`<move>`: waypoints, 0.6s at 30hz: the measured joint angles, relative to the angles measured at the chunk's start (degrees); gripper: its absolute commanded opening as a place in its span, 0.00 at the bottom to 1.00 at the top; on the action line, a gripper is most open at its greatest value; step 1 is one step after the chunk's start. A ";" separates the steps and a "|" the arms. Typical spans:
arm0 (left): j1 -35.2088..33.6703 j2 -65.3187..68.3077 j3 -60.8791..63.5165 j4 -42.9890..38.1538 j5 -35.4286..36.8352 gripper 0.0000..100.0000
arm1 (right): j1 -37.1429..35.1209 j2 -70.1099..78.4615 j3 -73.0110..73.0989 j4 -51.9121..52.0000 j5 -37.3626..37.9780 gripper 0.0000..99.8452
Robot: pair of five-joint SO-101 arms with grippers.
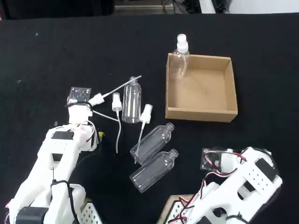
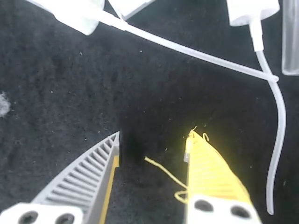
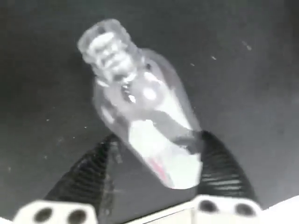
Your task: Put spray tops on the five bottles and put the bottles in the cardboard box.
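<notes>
Nearest your right wrist lens, the right gripper [image 3: 158, 137] is clenched on an uncapped bottle [image 3: 140, 102]. One dark finger bears on each side of its lower body, and its threaded neck points away from the wrist, tilted over the black table [image 1: 56, 51]. Your left gripper [image 2: 152, 140] is released: the grey finger and the yellow finger stand apart with bare table between them. Just beyond those tips a straight-tubed spray top [image 2: 79, 14] lies with its tube running across to touch the tube of a curved-tube spray top [image 2: 252, 11]. In the high view, record a further spray top [image 1: 97, 99] beside the wrist of your left arm [image 1: 56, 158], its thin tube reaching to the neck of a bare bottle [image 1: 131, 100]. Whether that bottle stands or lies cannot be told. A fourth spray top [image 1: 146, 113] lies just beside that bottle's base. An open-necked bottle [image 1: 153, 140] and a second open-necked bottle [image 1: 155, 170] lie side by side on the table between your arms, necks toward the cardboard box [image 1: 201, 114] but apart from it. The fourth top's tube trails down beside the first of them. One capped bottle [image 1: 179, 63] is inside the box, in its far corner on your left arm's side, its top rising above the wall. Your right arm [image 1: 243, 182] sits on the near side of the box.
</notes>
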 measured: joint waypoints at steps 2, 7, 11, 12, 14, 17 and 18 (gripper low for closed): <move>0.00 0.00 0.00 0.00 0.00 0.22 | 0.00 -0.44 0.00 0.00 -4.57 0.05; 0.00 0.00 0.00 0.00 0.00 0.22 | 0.00 -0.35 -0.62 0.00 -21.80 0.05; 0.00 0.00 0.00 0.00 0.00 0.22 | 0.00 0.44 -1.58 0.35 -37.98 0.14; 0.00 0.00 0.00 0.00 0.00 0.22 | 0.00 0.44 -1.58 0.35 -41.14 0.18; 0.00 0.00 0.00 0.00 0.00 0.22 | 0.00 0.44 -1.58 1.23 -45.63 0.26; 0.00 0.00 0.00 0.00 0.00 0.22 | 0.44 0.53 -3.16 5.36 -49.58 0.29; 0.00 0.00 0.00 0.00 0.00 0.22 | 0.53 0.53 -4.57 7.56 -50.46 0.29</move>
